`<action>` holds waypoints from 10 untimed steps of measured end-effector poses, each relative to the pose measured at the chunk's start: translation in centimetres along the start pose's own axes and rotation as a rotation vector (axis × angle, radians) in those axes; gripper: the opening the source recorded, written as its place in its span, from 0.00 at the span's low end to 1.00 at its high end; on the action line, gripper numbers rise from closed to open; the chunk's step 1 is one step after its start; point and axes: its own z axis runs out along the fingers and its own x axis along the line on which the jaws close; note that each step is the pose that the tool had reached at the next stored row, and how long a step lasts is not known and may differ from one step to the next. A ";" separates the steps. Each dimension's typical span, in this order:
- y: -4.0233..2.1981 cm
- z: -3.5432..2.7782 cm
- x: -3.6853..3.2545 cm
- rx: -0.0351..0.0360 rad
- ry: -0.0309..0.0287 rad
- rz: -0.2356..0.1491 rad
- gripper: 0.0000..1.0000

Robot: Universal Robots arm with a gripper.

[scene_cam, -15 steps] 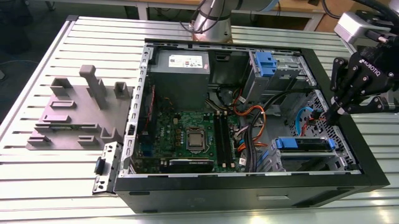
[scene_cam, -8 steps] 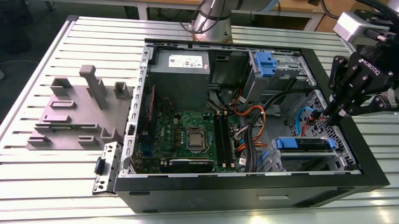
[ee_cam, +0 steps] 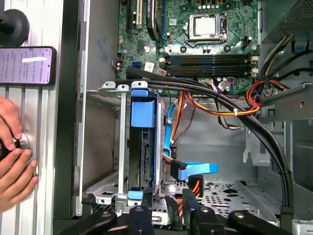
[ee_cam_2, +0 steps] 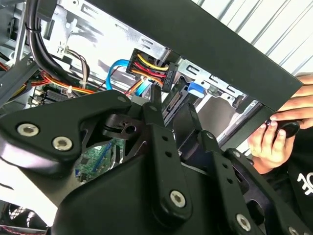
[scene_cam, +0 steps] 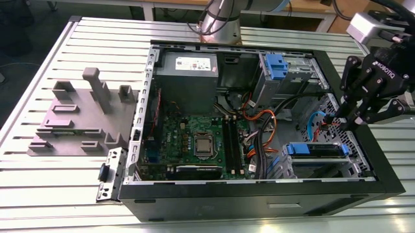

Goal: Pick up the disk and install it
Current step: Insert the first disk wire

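- The black pincer [ee_cam: 182, 208] fills the foreground in both wrist views, its fingers [ee_cam_2: 155, 128] drawn close together with nothing visibly held between them.
- In the first wrist view it hovers just above the disk [ee_cam: 143, 147], which stands on edge in its blue frame inside a metal drive bay [ee_cam: 105, 142] of the open computer case [scene_cam: 259, 194].
- Orange, red and blue cables [ee_cam: 183, 169] hang just beside the disk; any push should stay clear of them.
- A person's hands [ee_cam: 12, 152] rest on the worktop [scene_cam: 39, 189] near the case.
- The disk looks largely seated, so pressing straight along the bay rails seems wise.
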 end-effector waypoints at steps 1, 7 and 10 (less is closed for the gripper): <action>-0.02 0.04 -0.06 0.0002 0.0021 -0.001 0.38; -0.07 0.43 -0.47 0.0011 0.0363 -0.007 0.38; -0.07 0.50 -0.88 0.0012 0.0614 -0.007 0.38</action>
